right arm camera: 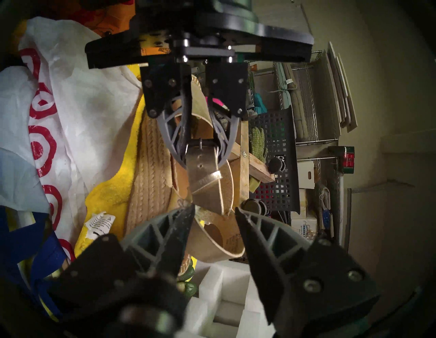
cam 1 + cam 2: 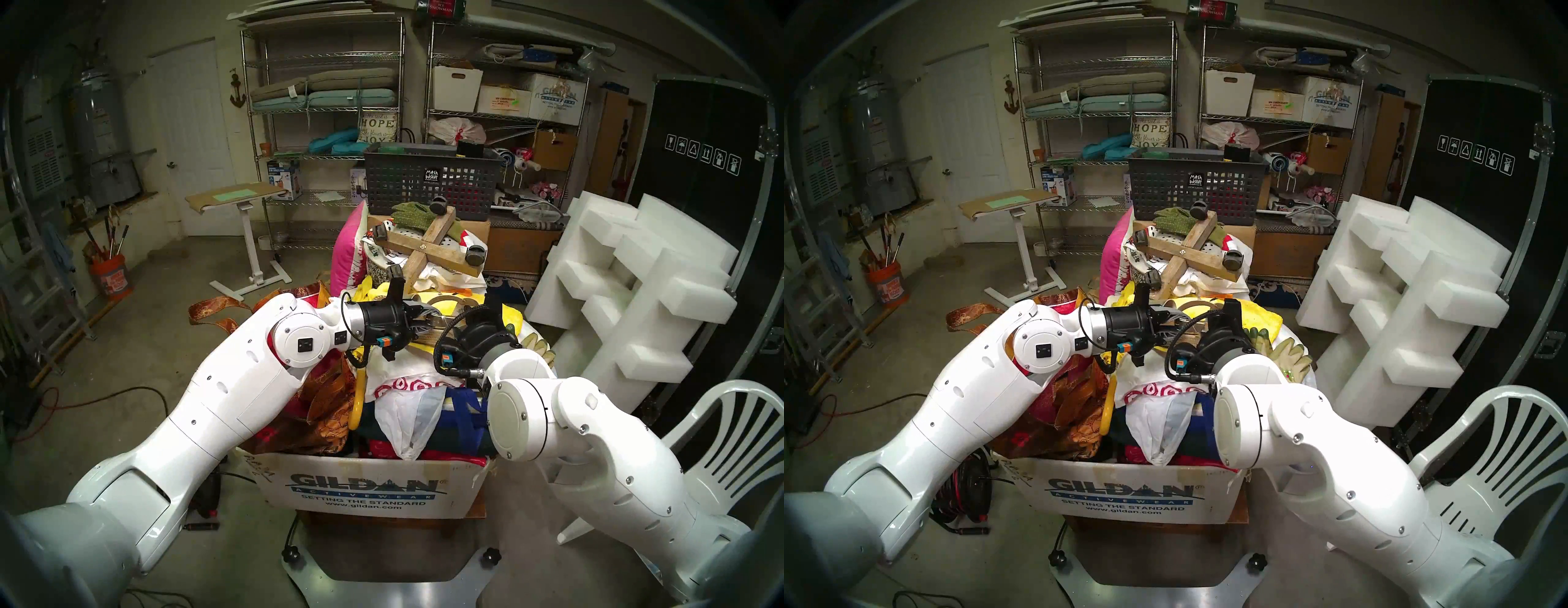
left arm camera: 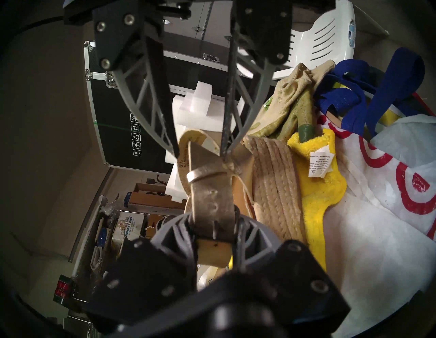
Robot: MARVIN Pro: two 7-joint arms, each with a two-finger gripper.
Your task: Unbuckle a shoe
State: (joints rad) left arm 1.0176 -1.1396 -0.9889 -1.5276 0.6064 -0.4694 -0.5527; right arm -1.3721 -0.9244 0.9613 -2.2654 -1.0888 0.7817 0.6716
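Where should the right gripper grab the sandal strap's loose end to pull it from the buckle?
Take the strap's free tip, just past the keeper loop, with the jaws across its flat faces. Come in along the strap from the end opposite the buckle, which the left gripper pins; the right gripper faces it there, open.

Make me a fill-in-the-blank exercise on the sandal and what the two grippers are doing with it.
1. The left gripper has its fingers clamped on the sandal's metallic ___.
2. The right gripper is ___, its fingers apart on either side of the free end.
3. The cloth lying against the sandal's rope sole is ___.
4. The cardboard box below the pile is printed with the brand ___.

Missing words: strap; open; yellow; GILDAN
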